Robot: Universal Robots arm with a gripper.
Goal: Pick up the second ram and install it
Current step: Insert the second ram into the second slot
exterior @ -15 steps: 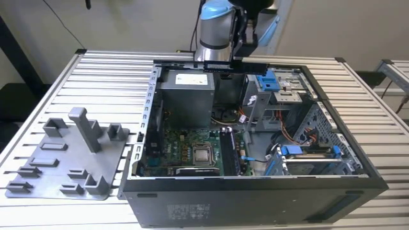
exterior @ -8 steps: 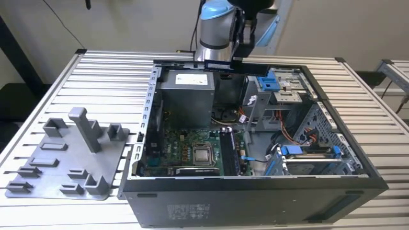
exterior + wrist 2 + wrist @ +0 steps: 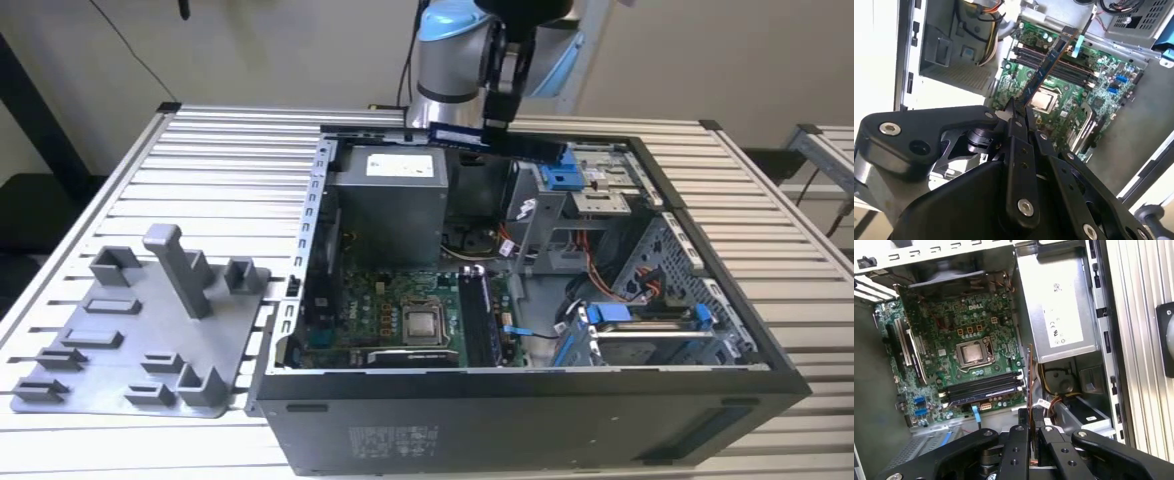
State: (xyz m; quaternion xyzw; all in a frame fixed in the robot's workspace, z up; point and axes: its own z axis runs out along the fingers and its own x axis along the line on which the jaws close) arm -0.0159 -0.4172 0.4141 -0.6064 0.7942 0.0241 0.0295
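The second ram (image 3: 514, 143), a thin dark stick, hangs level above the far rim of the open computer case (image 3: 534, 400), with my gripper (image 3: 497, 128) shut on its middle. In the second wrist view the ram (image 3: 1046, 65) juts out from between my fingertips (image 3: 1016, 107) over the green motherboard (image 3: 1074, 100). The first wrist view shows the ram (image 3: 1029, 375) edge-on, held by the gripper (image 3: 1033, 427), beside the black memory slots (image 3: 984, 387). The slots (image 3: 478, 320) lie well below the stick, next to the processor (image 3: 424, 322).
A grey power supply (image 3: 387, 195) fills the case's far corner, with cables beside it. Blue drive brackets (image 3: 641, 312) sit on the exterior view's right. A grey fixture tray (image 3: 134, 330) with upright posts stands on the slatted table (image 3: 227, 140) at the left.
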